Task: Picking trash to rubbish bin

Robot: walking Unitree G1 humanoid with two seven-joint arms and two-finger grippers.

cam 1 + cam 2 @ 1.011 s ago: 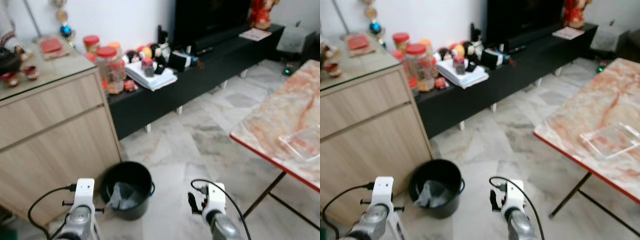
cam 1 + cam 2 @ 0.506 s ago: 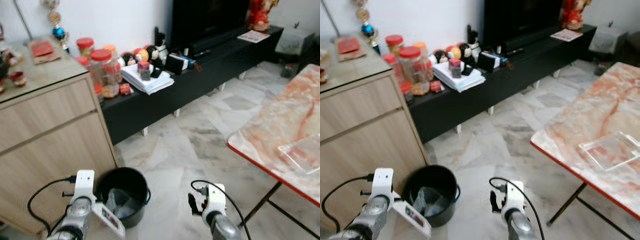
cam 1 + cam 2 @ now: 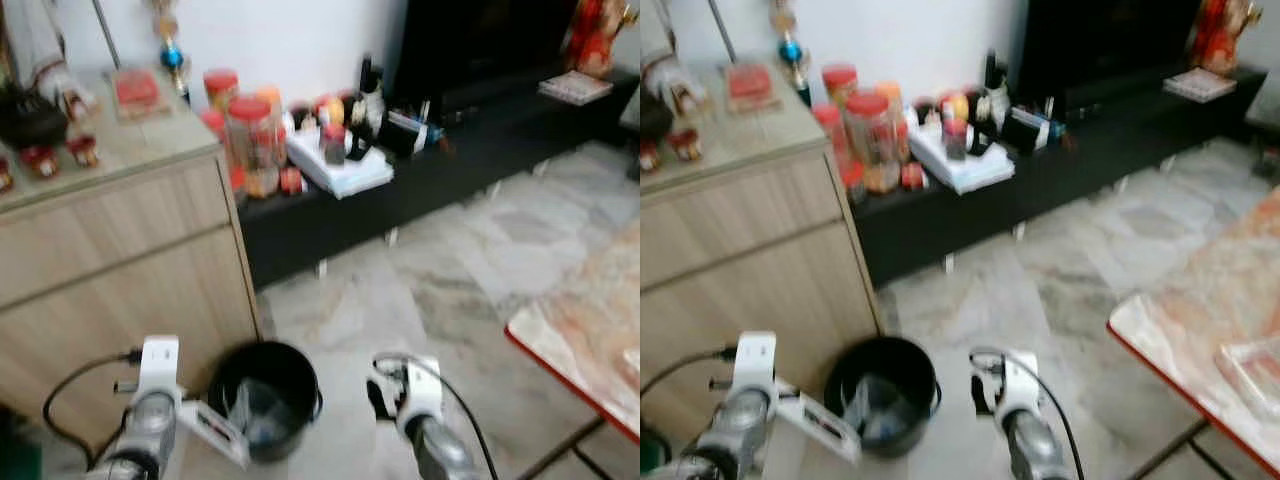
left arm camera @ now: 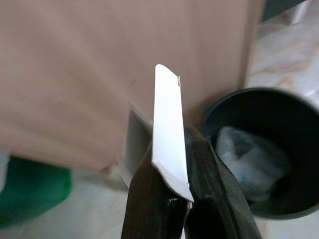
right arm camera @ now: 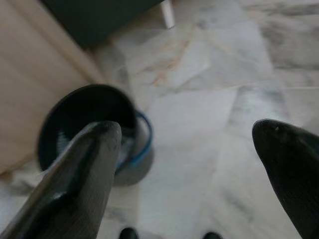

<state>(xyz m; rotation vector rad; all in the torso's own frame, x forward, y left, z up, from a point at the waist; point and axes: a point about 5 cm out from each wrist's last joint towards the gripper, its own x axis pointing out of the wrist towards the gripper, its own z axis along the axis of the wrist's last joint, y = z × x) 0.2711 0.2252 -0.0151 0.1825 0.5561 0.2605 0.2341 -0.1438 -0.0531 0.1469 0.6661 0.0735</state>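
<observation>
Left gripper clamped on flat white carton, held edge-up just beside black bin, near its rim. Right gripper empty, fingers spread wide, high over marble floor, on bin's other side. Bin on floor against wooden cabinet, crumpled plastic inside. Views blurred.

a white carton is showing beside a black bin; grey-veined marble floor, pale wood cabinet.
</observation>
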